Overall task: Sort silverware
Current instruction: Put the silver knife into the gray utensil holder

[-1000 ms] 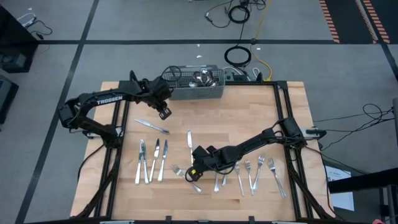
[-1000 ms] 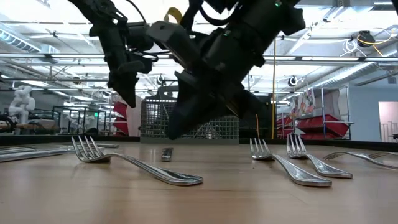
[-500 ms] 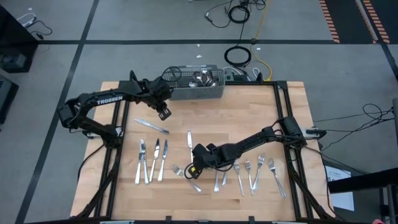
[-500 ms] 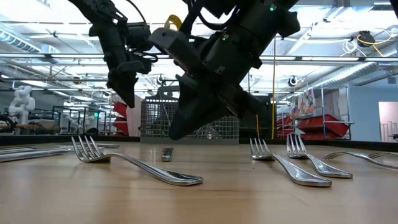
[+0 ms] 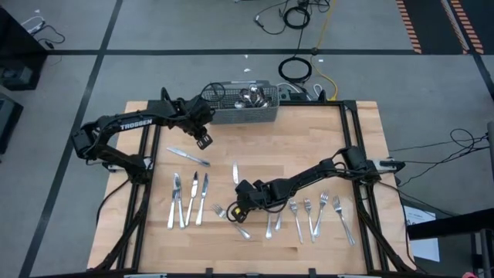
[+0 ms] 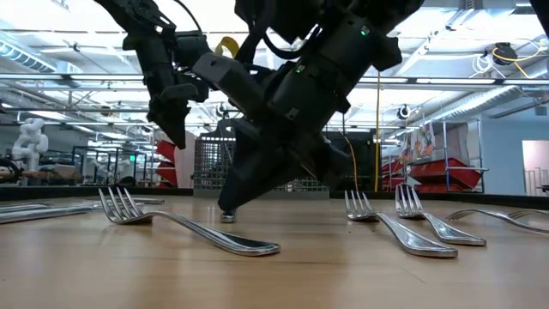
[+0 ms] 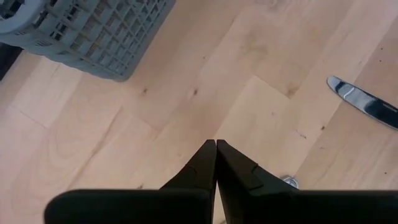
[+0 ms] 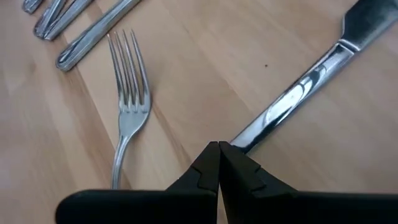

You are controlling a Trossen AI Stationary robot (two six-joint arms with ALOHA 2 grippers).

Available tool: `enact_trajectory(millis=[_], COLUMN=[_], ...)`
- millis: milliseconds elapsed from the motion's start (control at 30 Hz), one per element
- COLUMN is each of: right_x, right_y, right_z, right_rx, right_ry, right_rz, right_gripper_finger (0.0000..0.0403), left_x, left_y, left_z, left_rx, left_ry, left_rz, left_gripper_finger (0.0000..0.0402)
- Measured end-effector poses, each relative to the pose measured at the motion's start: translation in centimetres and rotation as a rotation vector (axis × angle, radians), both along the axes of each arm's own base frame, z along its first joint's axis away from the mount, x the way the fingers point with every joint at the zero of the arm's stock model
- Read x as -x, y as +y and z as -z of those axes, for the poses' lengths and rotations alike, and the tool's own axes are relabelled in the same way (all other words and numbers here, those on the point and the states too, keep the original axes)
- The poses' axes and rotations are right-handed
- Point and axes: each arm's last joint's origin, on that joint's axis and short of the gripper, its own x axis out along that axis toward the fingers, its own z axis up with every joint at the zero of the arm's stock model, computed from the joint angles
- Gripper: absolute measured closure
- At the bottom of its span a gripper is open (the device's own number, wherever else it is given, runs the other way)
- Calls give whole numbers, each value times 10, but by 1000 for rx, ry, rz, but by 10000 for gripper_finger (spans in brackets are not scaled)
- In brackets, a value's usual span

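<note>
Silverware lies spread over the wooden table [image 5: 309, 139]. One table knife [image 5: 235, 173] lies alone near the middle, blade toward the far edge. My right gripper [image 5: 239, 202] is shut, its tips down at this knife's handle end [image 8: 249, 134]. A fork [image 8: 130, 106] lies flat just beside it, toward the near edge. My left gripper [image 5: 204, 140] hangs shut above bare wood, holding nothing, near the grey mesh basket [image 5: 243, 108]. Another knife [image 5: 187, 157] lies slantwise close to it. My right gripper sets its shut fingertips [image 8: 217, 152] on the free end of the knife's handle [image 8: 239, 142], slanting down from the table's right and near side. The low view shows the tips down at table level [image 6: 227, 211]. The knife lies flat on the wood.
Four knives [image 5: 189, 199] lie side by side at the near left. Several forks [image 5: 312, 212] lie in a row at the near right, and more pieces [image 5: 272, 222] under my right arm. The basket at the far edge holds more silverware.
My right gripper has sunk toward the table, still shut, and come down onto the lone knife's handle end. The knife has kept its place.
</note>
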Motion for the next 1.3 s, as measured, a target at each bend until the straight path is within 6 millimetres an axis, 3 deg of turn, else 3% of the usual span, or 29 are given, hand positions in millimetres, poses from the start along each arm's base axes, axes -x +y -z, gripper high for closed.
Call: enact_trajectory(millis=[333, 733, 1000, 1300], right_x=[11, 13, 22, 51], right_y=[-5, -40, -48, -67], right_z=[3, 9, 10, -7], right_rx=[-1, 26, 50, 174], right_ry=[138, 239, 339, 549], right_rz=[63, 164, 205, 319], right_gripper_finger=[402, 402, 403, 403], left_x=[0, -1, 0, -1], left_y=[0, -1, -1, -2], left_z=[0, 0, 0, 0], left_rx=[-1, 25, 25, 55], left_ry=[-1, -17, -16, -35], left_rz=[1, 12, 13, 28], left_gripper_finger=[382, 382, 382, 382])
